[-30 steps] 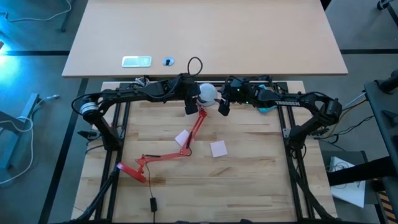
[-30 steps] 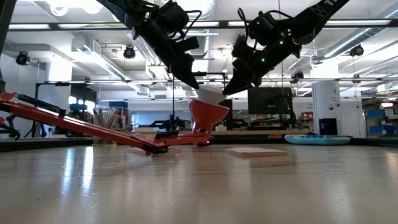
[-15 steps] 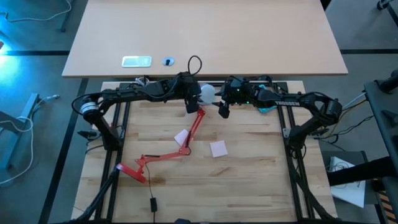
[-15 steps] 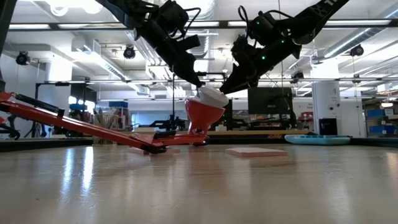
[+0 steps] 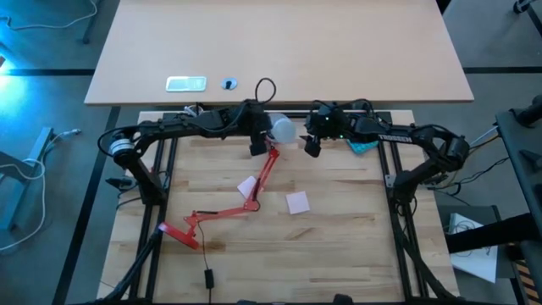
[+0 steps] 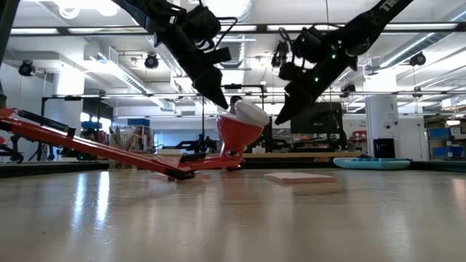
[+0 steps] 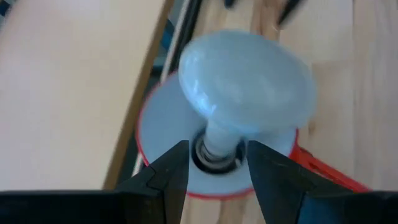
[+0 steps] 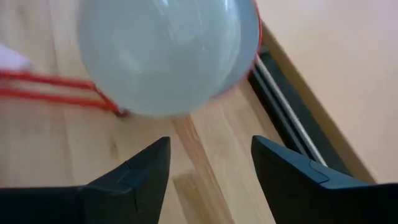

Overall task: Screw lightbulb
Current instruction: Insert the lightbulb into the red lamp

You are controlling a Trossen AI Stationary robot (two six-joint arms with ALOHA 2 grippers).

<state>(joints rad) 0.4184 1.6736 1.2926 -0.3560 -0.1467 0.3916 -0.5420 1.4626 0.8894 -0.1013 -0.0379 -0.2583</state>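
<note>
The white lightbulb (image 5: 282,129) stands tilted in the red lamp's shade (image 6: 240,135), its greyish neck (image 7: 217,142) down in the socket. The shade is at the table's far edge, and the lamp's red arm (image 5: 254,196) lies on the table toward the near left. My left gripper (image 7: 217,149) is open just left of the bulb (image 6: 251,113), above the shade's left rim, with one finger on either side of the neck. My right gripper (image 8: 210,144) is open to the bulb's right, apart from it. My left gripper comes slanting down from the table's left, and its open fingers (image 7: 174,171) stand on either side of the bulb's neck, above the shade's white lining. Whether they touch the neck or the shade I cannot tell.
Two pink sticky notes (image 5: 247,186) (image 5: 296,202) lie mid-table beside the lamp's arm. A teal object (image 5: 362,146) sits at the far right under my right arm. A small black cable plug (image 5: 207,278) lies near the front edge.
My right gripper was at the bulb and has drawn back toward the table's right edge, so that it now stands apart from the bulb. The bulb, which leaned in the shade a second ago, still leans to one side.
</note>
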